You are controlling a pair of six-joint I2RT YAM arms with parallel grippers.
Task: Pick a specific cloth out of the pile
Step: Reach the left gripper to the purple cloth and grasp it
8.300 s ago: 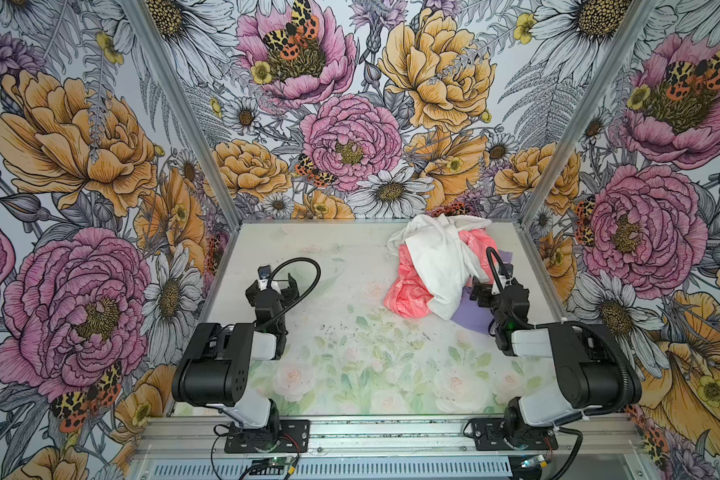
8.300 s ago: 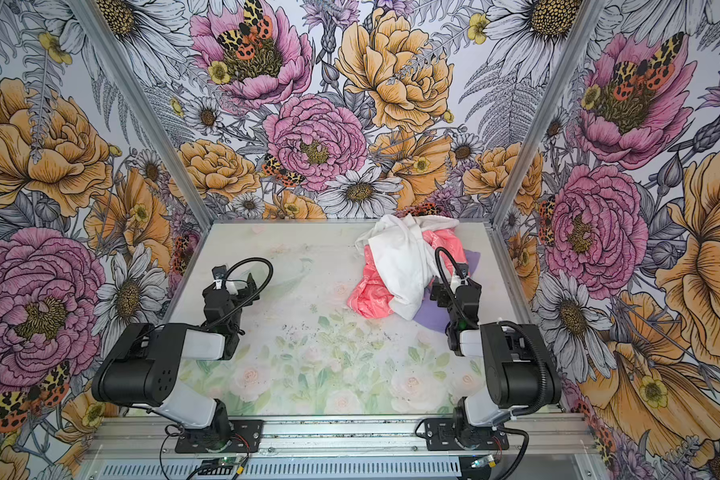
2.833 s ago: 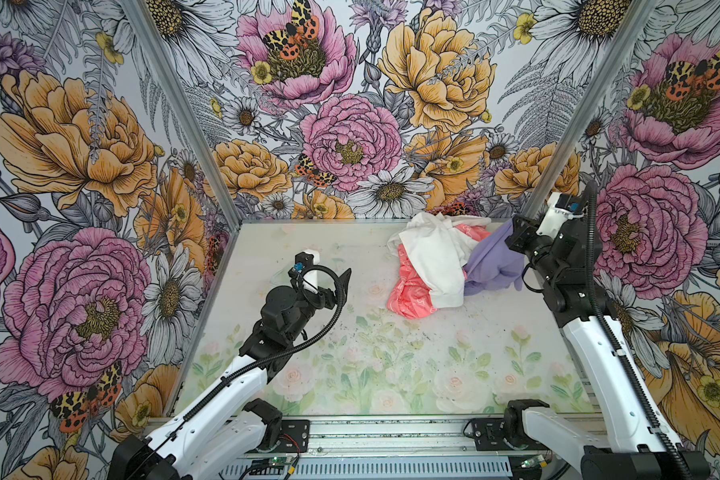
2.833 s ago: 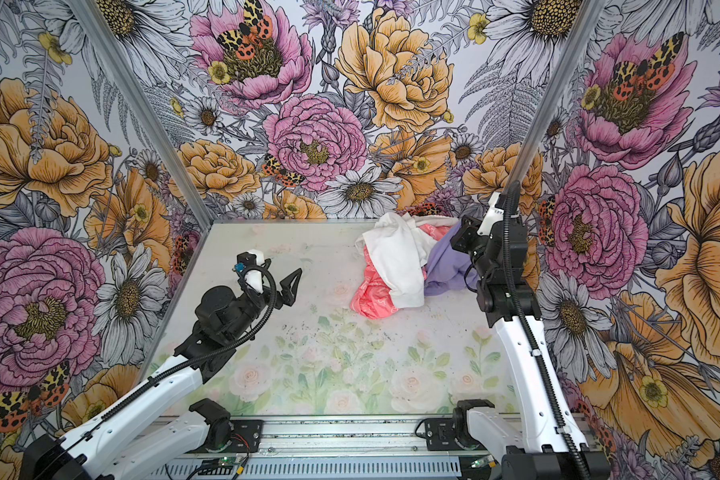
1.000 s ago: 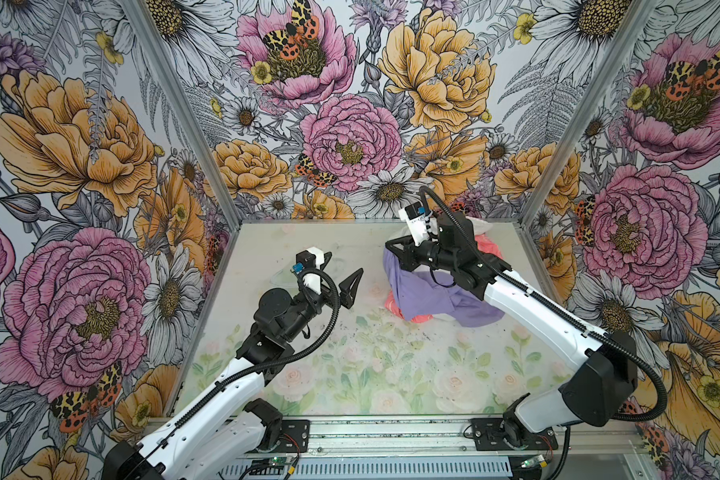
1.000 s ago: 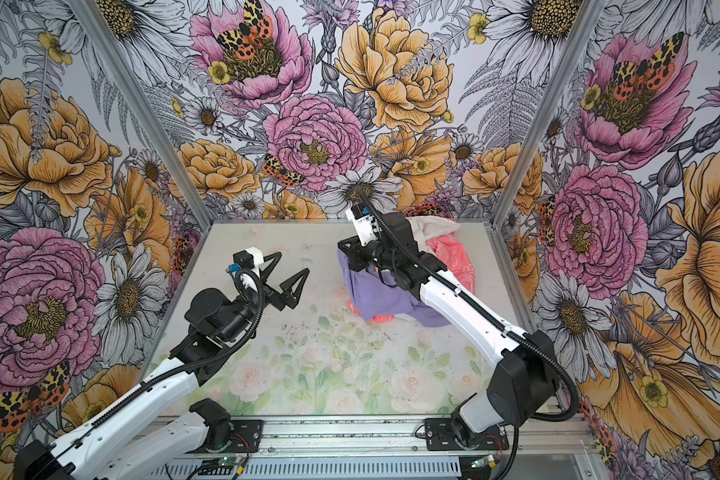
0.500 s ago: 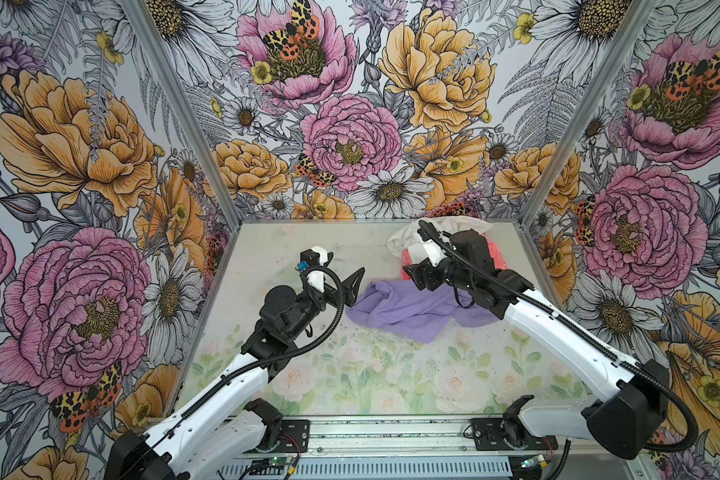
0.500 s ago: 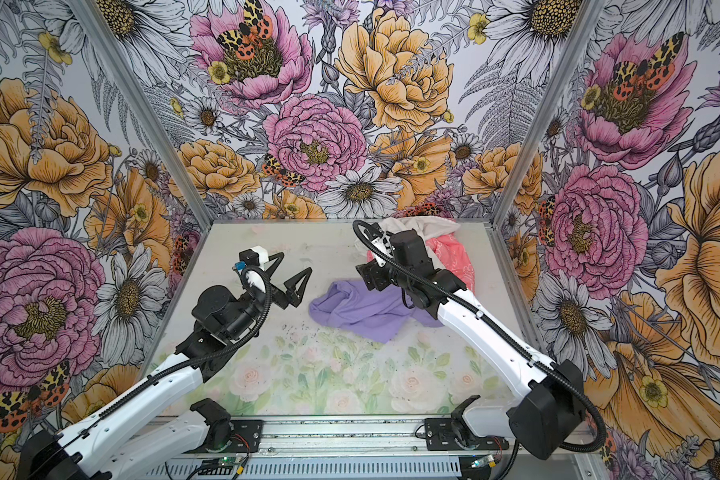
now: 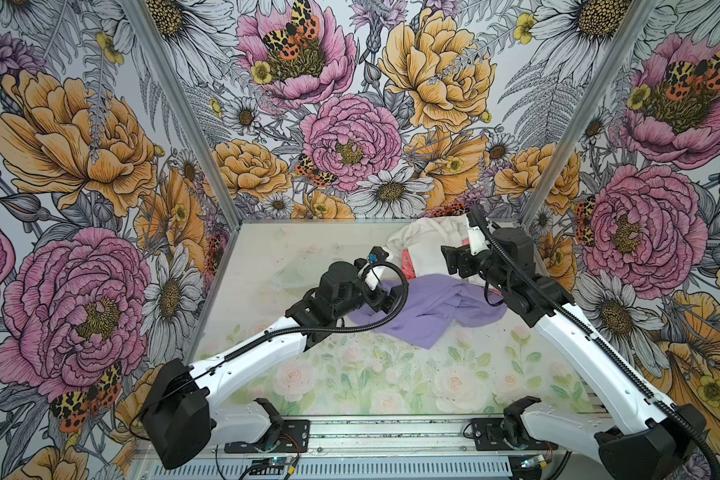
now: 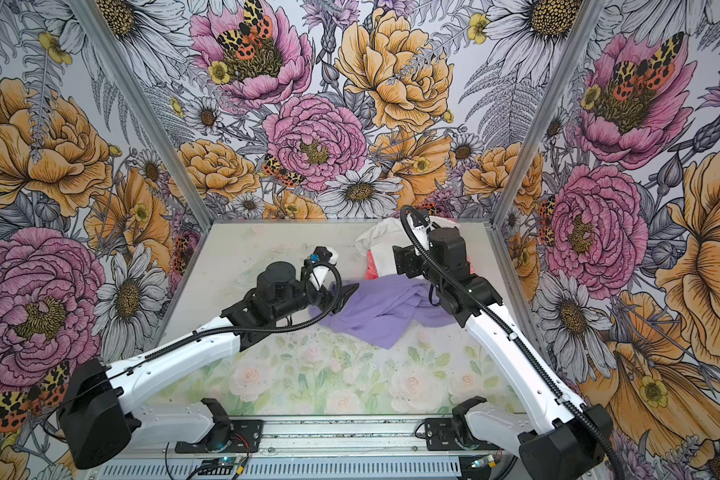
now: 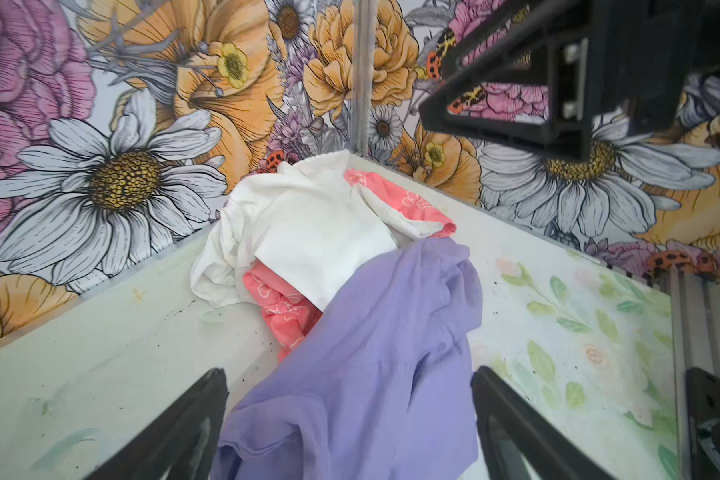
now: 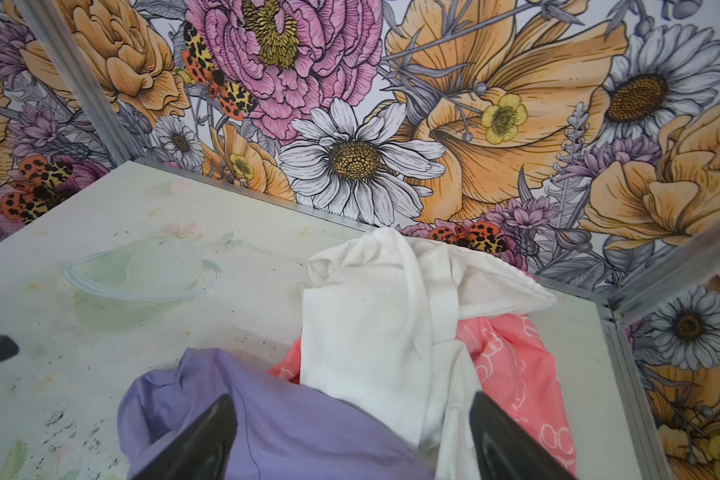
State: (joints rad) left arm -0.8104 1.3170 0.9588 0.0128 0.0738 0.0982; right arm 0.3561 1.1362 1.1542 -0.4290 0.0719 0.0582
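My left gripper (image 11: pixel 348 374) sits low over the table (image 9: pixel 350 374) at the left end of the cloth (image 9: pixel 429 307). Its jaws are spread wide, one finger on each side of the lavender fabric, with nothing pinched between them. I read that stance as a set-up for a grab, since a wide mouth can take in a whole fold of this thin stuff rather than skate over one layer.

The cloth lies rumpled but mostly flat on the table, right of centre and out in front of the pile (image 9: pixel 425 245). It is not quite free. In the left wrist view its far end rides up over the pink cloth (image 11: pixel 283 307) and touches the shirt (image 11: pixel 316 232). So I judge the job nearly done, with one pull toward the bare left side needed to separate it cleanly.

The pile is tucked into the back right corner, with the shirt draped over the pink cloth. A pull away from that corner should leave both behind, though soft fabric clings and the pink cloth could trail along.

My right gripper (image 12: pixel 352 399) hovers above where the cloth meets the shirt. Its jaws are also wide apart and grip nothing, which leaves the left end of the cloth free for my other arm.
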